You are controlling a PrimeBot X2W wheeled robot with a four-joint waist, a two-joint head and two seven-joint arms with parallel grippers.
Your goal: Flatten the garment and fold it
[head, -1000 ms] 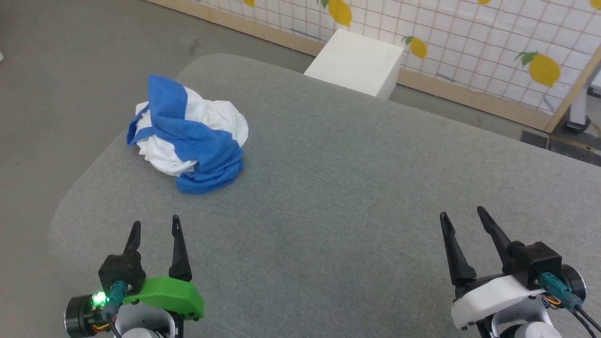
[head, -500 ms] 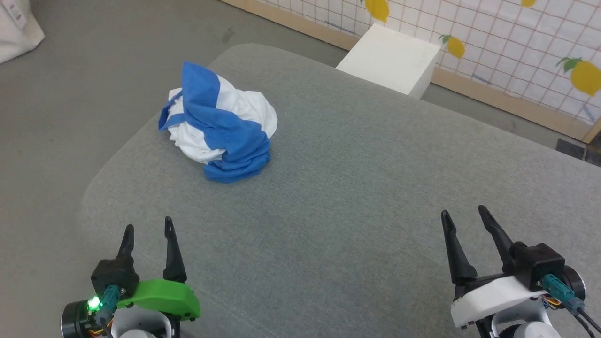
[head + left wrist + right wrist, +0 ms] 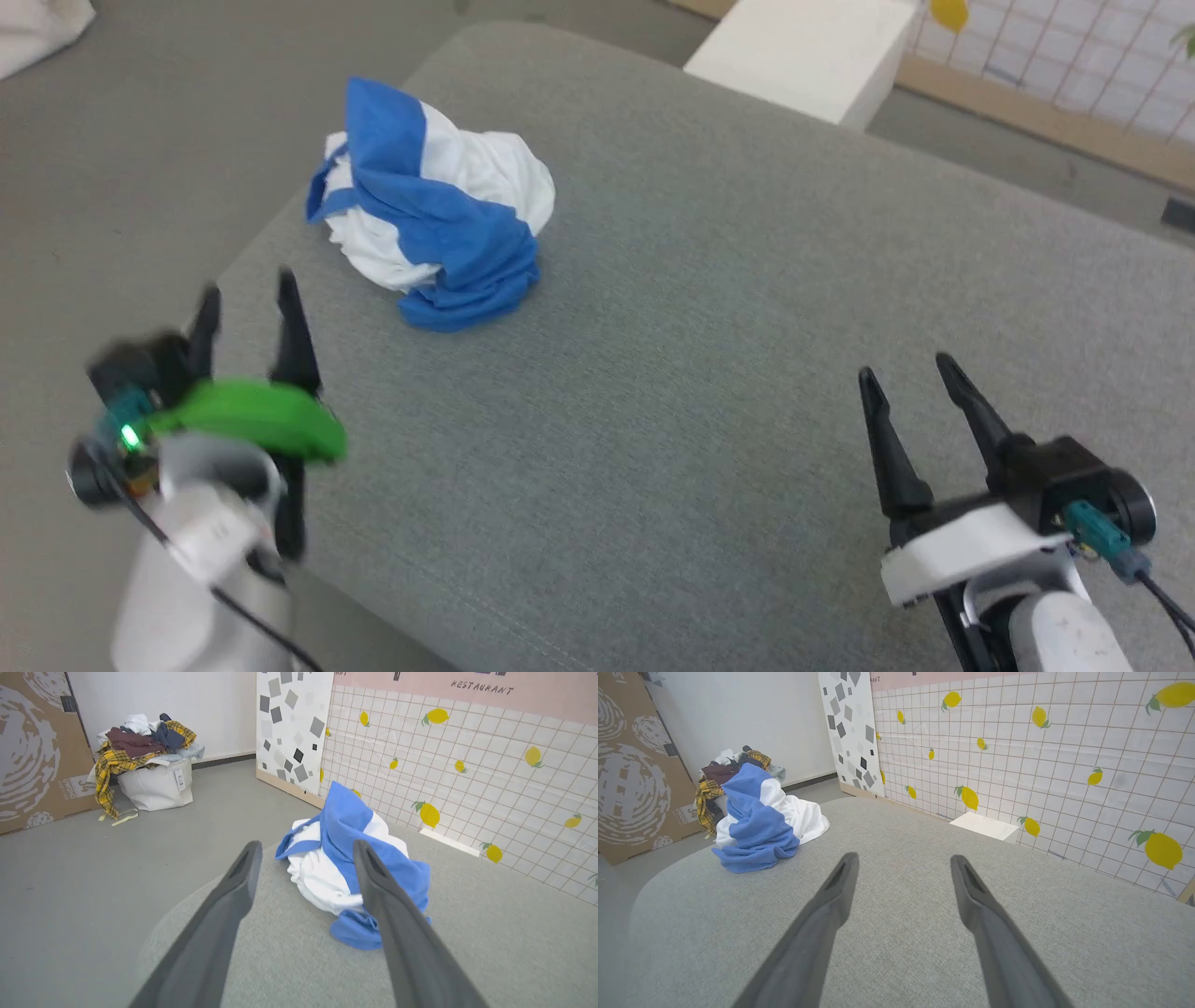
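The garment (image 3: 434, 205) lies crumpled in a white and bright-blue heap near the far left corner of the grey padded table (image 3: 709, 308); its chest print is hidden in the folds. My left gripper (image 3: 247, 289) is open, lifted over the table's left edge, a short way short of the heap. In the left wrist view the garment (image 3: 348, 868) sits just beyond my spread fingers. My right gripper (image 3: 906, 369) stands open at the lower right, far from the cloth. The right wrist view shows the garment (image 3: 761, 819) at the far left of the table.
A white box (image 3: 803, 51) stands on the floor beyond the table's far edge, in front of a lemon-patterned tiled wall (image 3: 1041, 760). A white bin of mixed clothes (image 3: 149, 770) and a cardboard sheet (image 3: 37, 746) stand on the floor to the left.
My left gripper has risen and moved forward toward the garment, blurred with motion. The head camera has tilted and shifted, so the whole scene has slid. The garment has not moved.
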